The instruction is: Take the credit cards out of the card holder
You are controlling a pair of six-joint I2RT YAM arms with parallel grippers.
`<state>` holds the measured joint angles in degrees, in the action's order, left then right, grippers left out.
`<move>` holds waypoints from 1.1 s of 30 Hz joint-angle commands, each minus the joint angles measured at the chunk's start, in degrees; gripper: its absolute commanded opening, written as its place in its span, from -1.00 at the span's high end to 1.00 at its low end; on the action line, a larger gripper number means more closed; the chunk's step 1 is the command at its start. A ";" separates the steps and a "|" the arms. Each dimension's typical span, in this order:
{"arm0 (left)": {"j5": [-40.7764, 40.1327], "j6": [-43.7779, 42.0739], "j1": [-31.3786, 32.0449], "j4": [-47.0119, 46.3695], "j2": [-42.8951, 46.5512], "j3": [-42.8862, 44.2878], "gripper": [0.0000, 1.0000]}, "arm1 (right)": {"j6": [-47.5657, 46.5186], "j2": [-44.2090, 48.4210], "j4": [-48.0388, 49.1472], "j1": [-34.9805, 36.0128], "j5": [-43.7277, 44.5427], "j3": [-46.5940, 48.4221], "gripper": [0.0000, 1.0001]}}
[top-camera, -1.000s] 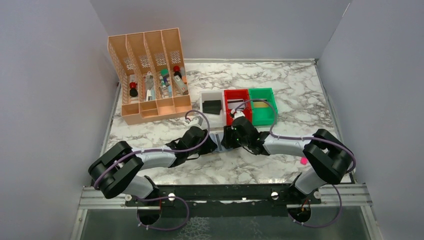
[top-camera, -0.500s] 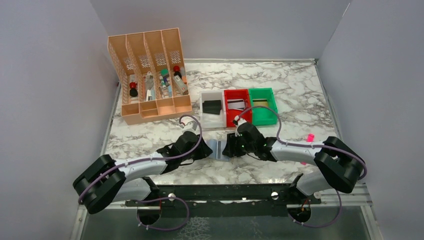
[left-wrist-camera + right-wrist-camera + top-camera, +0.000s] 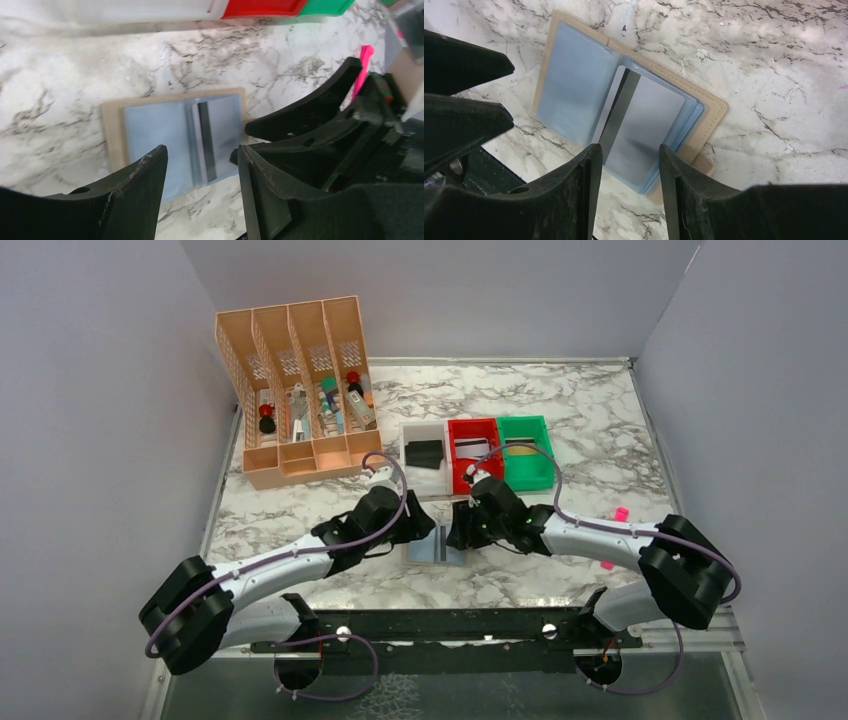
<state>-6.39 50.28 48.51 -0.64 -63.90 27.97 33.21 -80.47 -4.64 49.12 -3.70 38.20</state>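
Observation:
The card holder (image 3: pixel 437 548) lies open on the marble table, tan outside with a pale blue-grey lining; it also shows in the left wrist view (image 3: pixel 150 135) and the right wrist view (image 3: pixel 569 90). A silvery grey credit card (image 3: pixel 646 125) with a dark stripe sits in its right-hand pocket, also seen in the left wrist view (image 3: pixel 220 125). A black card (image 3: pixel 425 453) lies in the white bin (image 3: pixel 408 440). My left gripper (image 3: pixel 425 530) (image 3: pixel 201 152) and right gripper (image 3: pixel 458 532) (image 3: pixel 629 149) are both open and empty, just above the holder, facing each other.
A red bin (image 3: pixel 456 455) and a green bin (image 3: pixel 540 440) stand behind the holder beside the white one. A tall orange desk organiser (image 3: pixel 300 455) stands at the back left. A pink marker (image 3: pixel 620 514) lies at the right, by my right arm.
The card holder has slid a little toward the front edge and still lies open. The right gripper has followed it forward, and the left gripper has risen.

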 commanded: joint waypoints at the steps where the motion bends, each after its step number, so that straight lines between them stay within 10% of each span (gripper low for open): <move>1: 5.36 -2.36 0.37 -7.34 -5.73 2.20 -0.11 | 1.41 -2.79 0.09 0.36 2.34 1.08 0.02; 33: 6.00 6.74 2.09 -23.20 -15.72 -6.40 0.56 | 6.58 -4.30 3.08 0.36 5.80 -6.96 0.23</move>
<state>0.25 56.21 50.28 -21.50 -80.68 22.55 40.10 -83.99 5.87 49.12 -0.40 33.63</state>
